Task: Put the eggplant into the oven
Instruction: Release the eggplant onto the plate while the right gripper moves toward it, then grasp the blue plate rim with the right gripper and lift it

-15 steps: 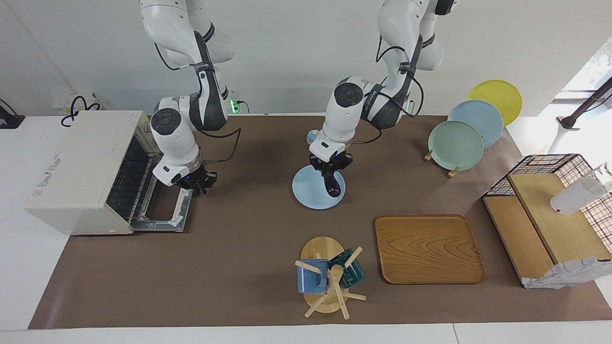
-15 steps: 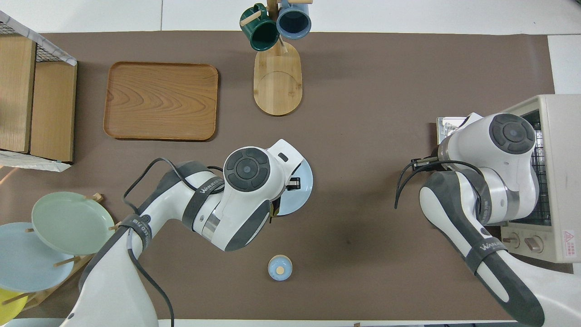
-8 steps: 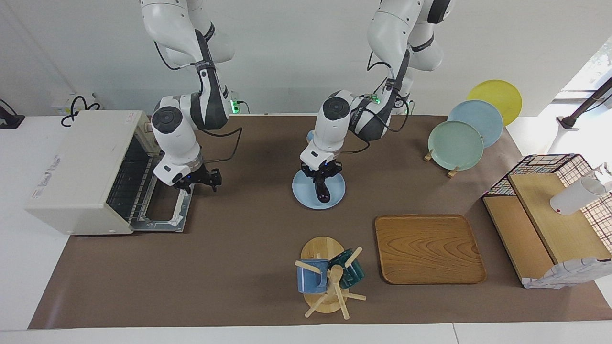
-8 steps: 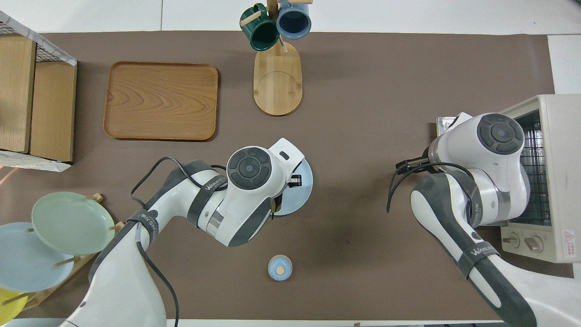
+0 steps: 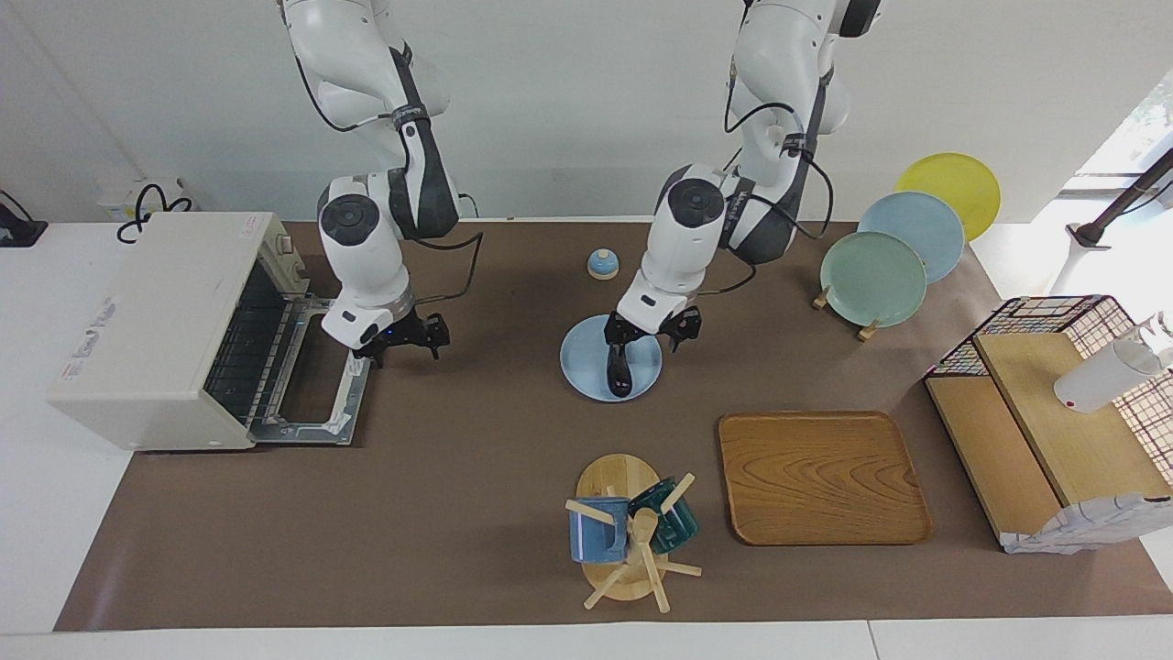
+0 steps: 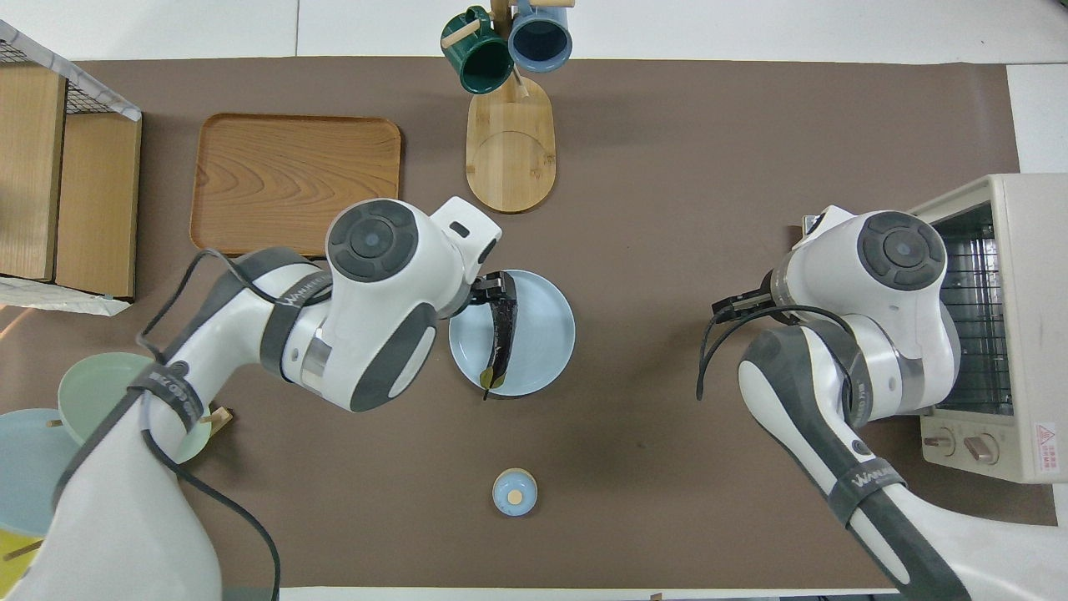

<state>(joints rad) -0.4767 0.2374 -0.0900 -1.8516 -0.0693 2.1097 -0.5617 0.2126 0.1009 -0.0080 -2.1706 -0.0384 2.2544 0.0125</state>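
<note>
The eggplant (image 5: 619, 371) is dark and slender and lies on the round blue plate (image 5: 586, 362) at the middle of the table; it also shows in the overhead view (image 6: 503, 330). My left gripper (image 5: 652, 332) is open and empty, just above the plate's rim at the eggplant's end. The cream oven (image 5: 156, 316) stands at the right arm's end with its glass door (image 5: 312, 403) dropped open and the wire rack showing. My right gripper (image 5: 403, 339) is open and empty, above the table beside the open door.
A mug rack (image 5: 628, 536) and a wooden tray (image 5: 820, 477) lie farther from the robots than the plate. A small blue lid (image 5: 602, 264) sits nearer to them. A plate stand (image 5: 875, 275) and a wire shelf (image 5: 1054, 422) are at the left arm's end.
My left gripper let go of the eggplant on the blue plate and drew off toward the left arm's end. My right gripper moved away from the oven door toward the table's middle.
</note>
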